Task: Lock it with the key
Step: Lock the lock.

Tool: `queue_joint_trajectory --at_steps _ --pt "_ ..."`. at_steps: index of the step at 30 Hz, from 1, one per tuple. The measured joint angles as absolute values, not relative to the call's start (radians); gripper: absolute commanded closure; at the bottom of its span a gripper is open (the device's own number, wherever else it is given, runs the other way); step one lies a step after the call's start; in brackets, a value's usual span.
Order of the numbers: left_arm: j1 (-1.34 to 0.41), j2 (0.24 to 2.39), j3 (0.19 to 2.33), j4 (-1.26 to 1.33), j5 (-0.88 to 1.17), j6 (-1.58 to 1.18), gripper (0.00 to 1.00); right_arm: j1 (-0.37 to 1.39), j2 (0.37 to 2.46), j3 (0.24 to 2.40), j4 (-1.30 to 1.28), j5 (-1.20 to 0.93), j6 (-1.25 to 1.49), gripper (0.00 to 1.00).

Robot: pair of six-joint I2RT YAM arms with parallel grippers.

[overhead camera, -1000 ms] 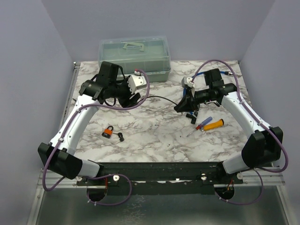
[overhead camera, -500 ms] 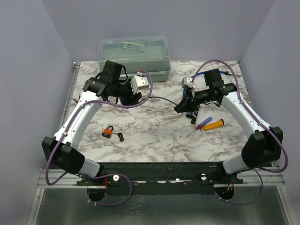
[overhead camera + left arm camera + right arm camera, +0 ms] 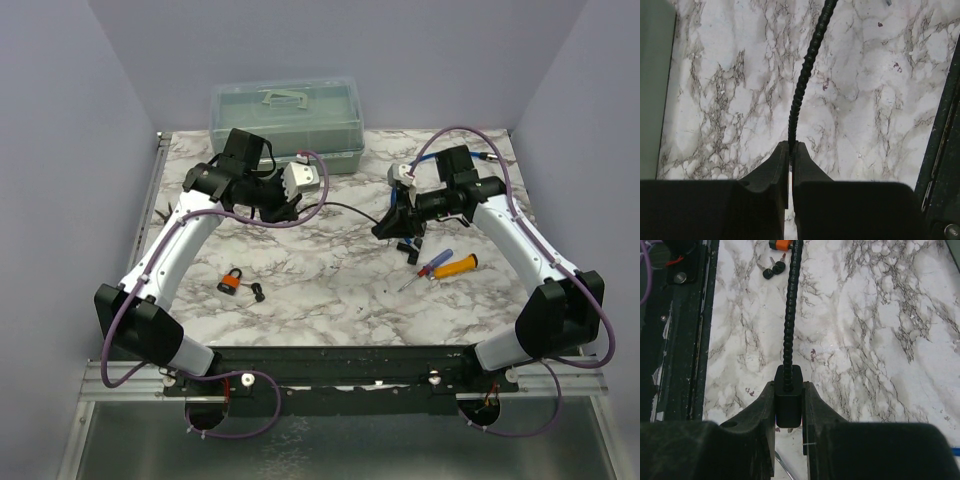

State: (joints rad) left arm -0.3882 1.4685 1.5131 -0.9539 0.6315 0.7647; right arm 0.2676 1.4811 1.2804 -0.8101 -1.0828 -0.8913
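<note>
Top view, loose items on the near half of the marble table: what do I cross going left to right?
From the left: orange padlock → black-headed keys → red-and-blue screwdriver → orange-handled tool.
</note>
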Motion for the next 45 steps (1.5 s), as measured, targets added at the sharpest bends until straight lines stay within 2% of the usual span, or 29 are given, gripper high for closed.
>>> queue_joint_trajectory --at_steps 7,12,19,27,36,45 --pt "-0.388 1.469 1.513 -0.959 0.674 0.741 1.00 0.268 1.481 1.289 -0.767 -1.085 -0.819 1.00" --pt "-0.388 1.462 1.512 -0.901 0.731 0.614 1.00 0.267 1.470 1.256 -0.581 -1.096 -0.669 1.00" --pt "-0.411 1.334 1.374 -0.559 0.796 0.250 1.00 0.267 1.431 1.188 -0.304 -1.161 -0.439 0.99" --pt "-0.511 1.266 1.261 -0.157 0.746 -0.077 1.00 0.270 1.385 1.123 0.005 -1.216 -0.194 0.99" --pt "-0.570 1.284 1.256 0.069 0.672 -0.263 1.00 0.283 1.360 1.090 0.216 -1.222 -0.001 0.99" --pt "-0.606 1.306 1.256 0.141 0.648 -0.329 1.00 0.297 1.353 1.060 0.302 -1.222 0.092 0.99"
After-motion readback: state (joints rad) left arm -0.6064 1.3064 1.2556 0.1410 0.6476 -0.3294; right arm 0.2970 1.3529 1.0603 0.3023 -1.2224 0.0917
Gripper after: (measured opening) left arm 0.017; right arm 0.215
